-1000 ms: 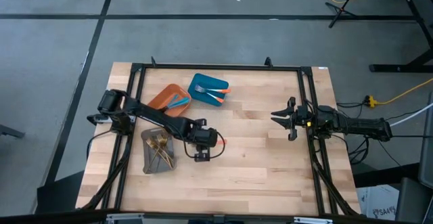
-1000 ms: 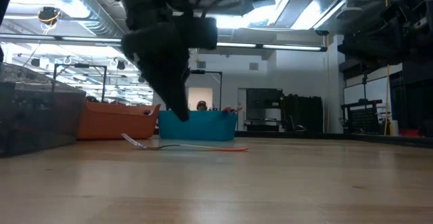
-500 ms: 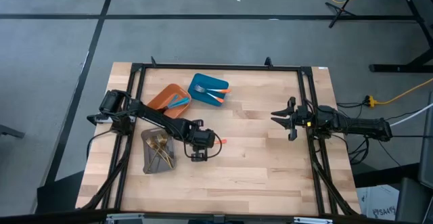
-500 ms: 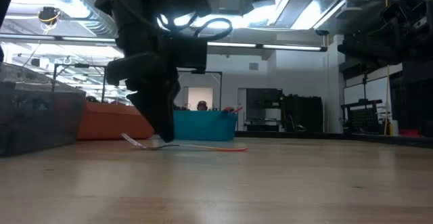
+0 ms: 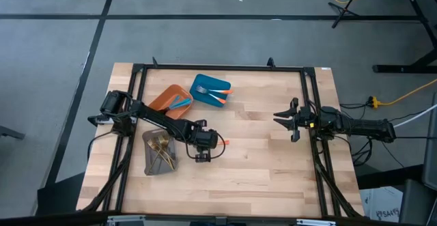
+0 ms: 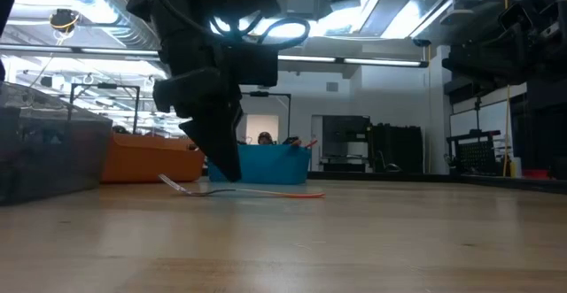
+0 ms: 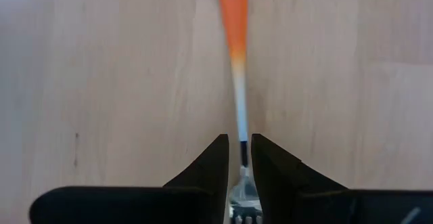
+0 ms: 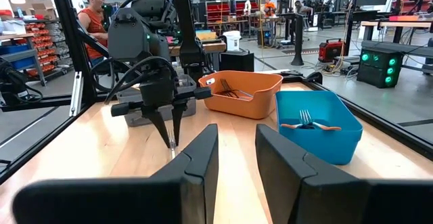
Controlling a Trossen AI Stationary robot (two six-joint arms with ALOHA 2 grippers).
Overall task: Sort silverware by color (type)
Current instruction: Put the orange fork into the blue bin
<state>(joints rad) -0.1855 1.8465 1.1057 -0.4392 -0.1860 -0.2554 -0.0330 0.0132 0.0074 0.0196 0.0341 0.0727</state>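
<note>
On my left the grey tray [image 5: 160, 152] sits near the desk's [image 5: 266, 164] left edge, holding a loose heap of gold-coloured pieces [image 5: 161, 146]. Just behind it stands the orange tray [image 5: 168, 97], and inside it lie pieces with blue handles [image 5: 180, 103]. Right beside that is the blue tray [image 5: 209, 91], and in it lie forks with orange handles [image 5: 217, 92]. So as things lie, each coloured tray carries the other colour.

My left hand [image 5: 203, 156] is down over the desk just right of the grey tray, its two fingers [image 7: 215, 163] pointing at the wood and standing a narrow gap apart. Between them lies the neck of an orange fork [image 7: 237, 82], flat on the desk. I cannot tell whether my fingers press its sides or only straddle it. The fork's long axis runs left to right across the desk: its tines lie toward the grey tray, under my wrist, and its orange handle end [image 5: 224, 143] pokes out on the right side of my hand. From table height it lies level on the wood, tines lifted slightly at the left end [image 6: 173, 183]. The fork is slim, with a pale metal head and neck that fade into a bright orange handle.

My right hand [image 5: 285, 120] waits well apart at the desk's right side, above the wood, fingers [image 8: 196, 160] slightly apart with nothing between them.
</note>
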